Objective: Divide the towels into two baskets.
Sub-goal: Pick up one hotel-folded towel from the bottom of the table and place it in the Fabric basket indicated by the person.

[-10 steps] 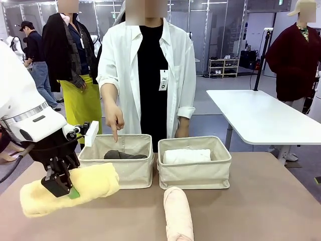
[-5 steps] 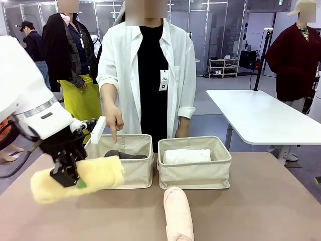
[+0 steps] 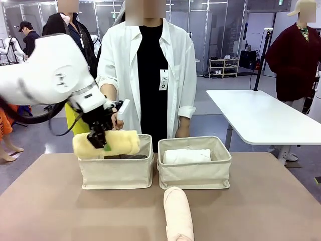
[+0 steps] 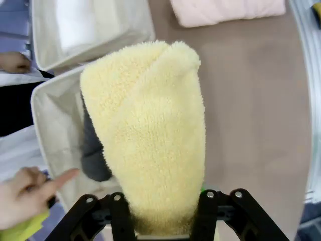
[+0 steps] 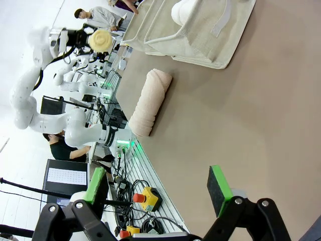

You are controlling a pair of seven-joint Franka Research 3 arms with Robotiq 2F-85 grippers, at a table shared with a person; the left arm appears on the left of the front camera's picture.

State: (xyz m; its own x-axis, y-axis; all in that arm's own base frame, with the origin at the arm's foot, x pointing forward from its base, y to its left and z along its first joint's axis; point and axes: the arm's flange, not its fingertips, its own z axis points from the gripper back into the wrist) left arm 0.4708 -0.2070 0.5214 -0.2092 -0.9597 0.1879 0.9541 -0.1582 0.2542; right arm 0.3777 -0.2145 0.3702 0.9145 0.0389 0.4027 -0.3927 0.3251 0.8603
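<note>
Your left gripper (image 3: 102, 142) clamps the yellow towel (image 3: 114, 144) just above the left basket (image 3: 118, 173) holding the dark grey towel (image 3: 125, 156), your right gripper (image 5: 156, 185) hangs spread open over the table (image 3: 261, 201), the white towel (image 3: 186, 156) lies in the right basket (image 3: 194, 175), and the pale pink towel (image 3: 178, 216) lies on the table in front of it.

Bright, even overhead light is seen; only soft shadows are cast beneath the baskets (image 3: 193, 176); the person's hand (image 4: 22, 198) is rendered soft in the left wrist view; the table (image 4: 251, 100) edge is bowed there; the right wrist view's upper-left corner is blown out white.
</note>
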